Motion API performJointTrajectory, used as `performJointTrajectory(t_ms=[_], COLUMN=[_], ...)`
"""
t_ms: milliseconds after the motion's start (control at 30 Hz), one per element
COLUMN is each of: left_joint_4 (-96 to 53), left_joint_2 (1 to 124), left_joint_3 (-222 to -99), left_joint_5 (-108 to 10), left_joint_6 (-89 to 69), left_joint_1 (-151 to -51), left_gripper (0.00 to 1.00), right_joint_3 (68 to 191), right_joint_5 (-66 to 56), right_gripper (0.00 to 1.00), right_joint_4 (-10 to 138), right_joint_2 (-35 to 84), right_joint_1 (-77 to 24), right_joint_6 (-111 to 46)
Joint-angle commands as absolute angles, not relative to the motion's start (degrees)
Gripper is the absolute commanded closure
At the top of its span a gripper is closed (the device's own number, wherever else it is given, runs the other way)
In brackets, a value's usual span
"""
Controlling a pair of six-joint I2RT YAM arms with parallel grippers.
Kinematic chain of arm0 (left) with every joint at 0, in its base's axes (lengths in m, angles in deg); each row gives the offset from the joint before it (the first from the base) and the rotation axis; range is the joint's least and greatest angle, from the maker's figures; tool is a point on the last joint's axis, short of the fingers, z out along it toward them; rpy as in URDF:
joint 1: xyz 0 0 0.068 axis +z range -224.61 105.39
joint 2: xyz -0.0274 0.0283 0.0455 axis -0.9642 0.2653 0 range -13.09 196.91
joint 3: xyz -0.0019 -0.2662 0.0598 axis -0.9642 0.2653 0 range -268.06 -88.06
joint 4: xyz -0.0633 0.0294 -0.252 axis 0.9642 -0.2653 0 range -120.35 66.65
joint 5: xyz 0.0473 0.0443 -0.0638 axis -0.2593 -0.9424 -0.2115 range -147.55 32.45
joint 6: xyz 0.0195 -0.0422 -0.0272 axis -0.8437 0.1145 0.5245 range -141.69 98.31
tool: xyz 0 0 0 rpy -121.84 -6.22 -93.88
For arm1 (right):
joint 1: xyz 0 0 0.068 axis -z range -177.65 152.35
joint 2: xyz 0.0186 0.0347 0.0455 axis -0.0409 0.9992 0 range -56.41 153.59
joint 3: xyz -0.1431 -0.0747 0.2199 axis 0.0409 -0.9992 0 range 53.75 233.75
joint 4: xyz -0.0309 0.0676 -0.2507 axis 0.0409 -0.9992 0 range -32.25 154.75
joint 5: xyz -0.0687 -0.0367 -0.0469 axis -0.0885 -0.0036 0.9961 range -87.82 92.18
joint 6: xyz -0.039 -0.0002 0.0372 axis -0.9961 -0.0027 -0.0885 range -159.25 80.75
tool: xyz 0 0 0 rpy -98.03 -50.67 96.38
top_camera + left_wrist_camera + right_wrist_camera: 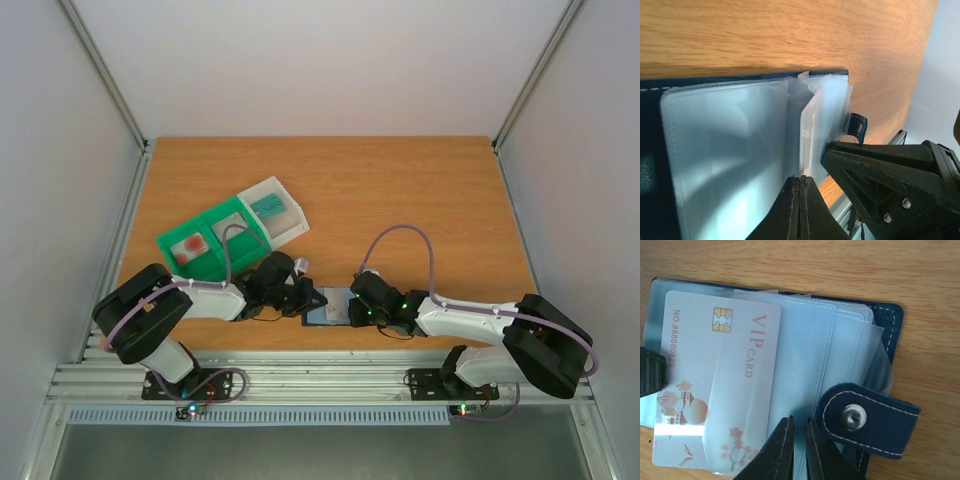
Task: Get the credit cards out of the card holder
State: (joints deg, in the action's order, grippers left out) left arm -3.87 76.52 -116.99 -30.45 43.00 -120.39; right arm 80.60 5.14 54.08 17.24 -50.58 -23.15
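Wooden table: credit cards in the tray upper left, a VIP card half out of the card holder; left gripper pressed closed, right gripper pinching a sleeve.

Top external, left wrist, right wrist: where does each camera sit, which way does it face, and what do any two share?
Top external: above and behind the bases, looking down on the table; both arms, left tool and right tool show.
Left wrist: on the left arm, facing the opened card holder; its fingers show.
Right wrist: on the right arm, facing down at the VIP card; its fingers show.
Shared: all three show the card holder.
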Motion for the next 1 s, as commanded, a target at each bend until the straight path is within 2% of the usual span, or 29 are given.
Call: performJointTrajectory(t_ms=[0,233,500,800,900,967], left_joint_4=[-5.2,-7.3,-12.2,-20.7,-21.4,-21.3], left_joint_2=[75.1,74.2,67.4,58.5,55.2,53.1], left_joint_3=[-116.1,-116.5,-114.7,-115.3,-115.0,-115.1], left_joint_5=[-32.1,-32.0,-35.8,-39.7,-40.2,-39.5], left_joint_6=[41.4,41.0,39.7,37.9,37.9,38.1], left_joint_1=[-119.9,-119.3,-117.8,-117.6,-117.6,-117.6], left_gripper=[1.0,1.0,0.99,1.0,1.0,1.0], right_joint_3=[80.5,80.7,80.8,82.3,82.6,82.7], right_joint_5=[5.8,6.0,5.7,3.0,1.3,-0.2], right_gripper=[0.92,0.92,0.92,0.91,0.88,0.83], right_joint_4=[53.2,53.4,53.2,50.4,49.4,48.9], right_joint_2=[17.9,17.9,17.0,9.3,5.4,2.4], right_joint_1=[-50.4,-49.9,-49.9,-49.9,-49.9,-49.9], right_joint_6=[-22.6,-23.1,-23.1,-22.9,-22.5,-21.6])
